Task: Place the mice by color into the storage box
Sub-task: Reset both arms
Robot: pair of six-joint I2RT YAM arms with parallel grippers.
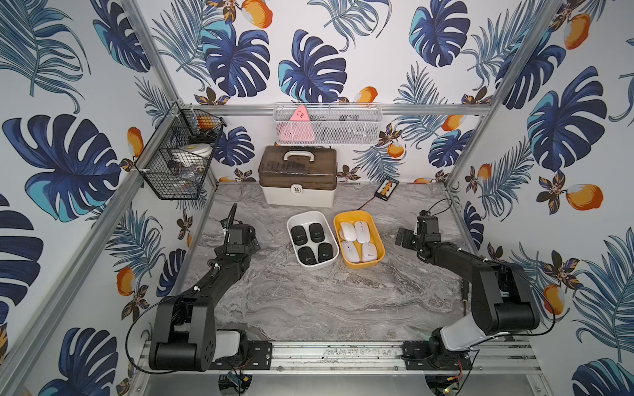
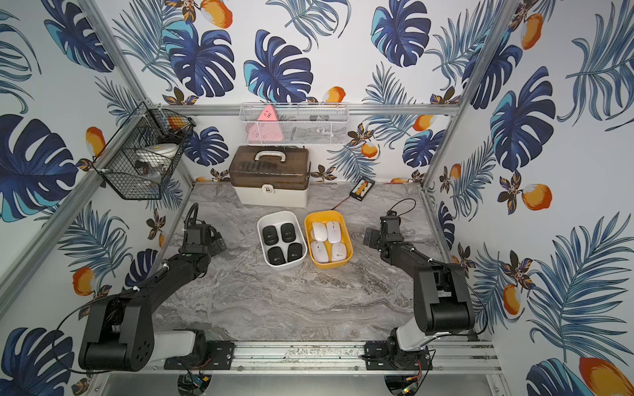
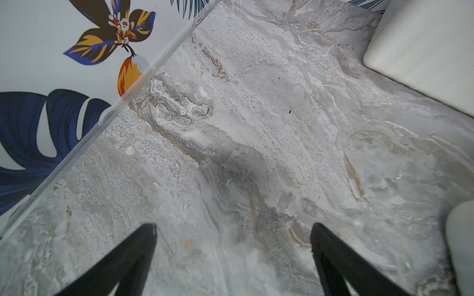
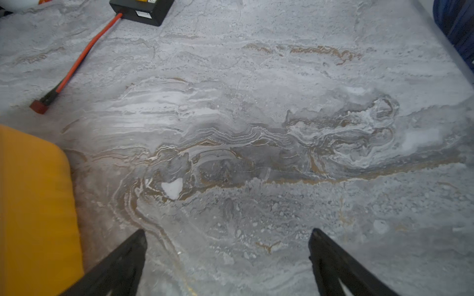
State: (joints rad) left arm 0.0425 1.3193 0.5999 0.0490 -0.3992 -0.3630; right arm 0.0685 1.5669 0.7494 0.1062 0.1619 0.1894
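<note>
Several black mice (image 1: 299,235) lie in the white storage box (image 1: 317,265) at mid-table. Beside it on the right, several white mice (image 1: 360,231) lie in the yellow storage box (image 1: 353,215); both top views show the same, with the black mice (image 2: 270,235) and white mice (image 2: 333,231) sorted. My left gripper (image 1: 253,242) hovers left of the white box, open and empty. In the left wrist view the left gripper (image 3: 232,225) has only marble between its fingers. My right gripper (image 1: 401,237) is right of the yellow box (image 4: 33,205), and the right gripper (image 4: 228,232) is open and empty.
A lidded case with a handle (image 1: 297,178) stands at the back wall. A small black device (image 1: 387,188) with an orange cable (image 4: 84,56) lies at the back right. A black wire basket (image 1: 175,164) and a white mesh basket (image 1: 326,123) hang above the table.
</note>
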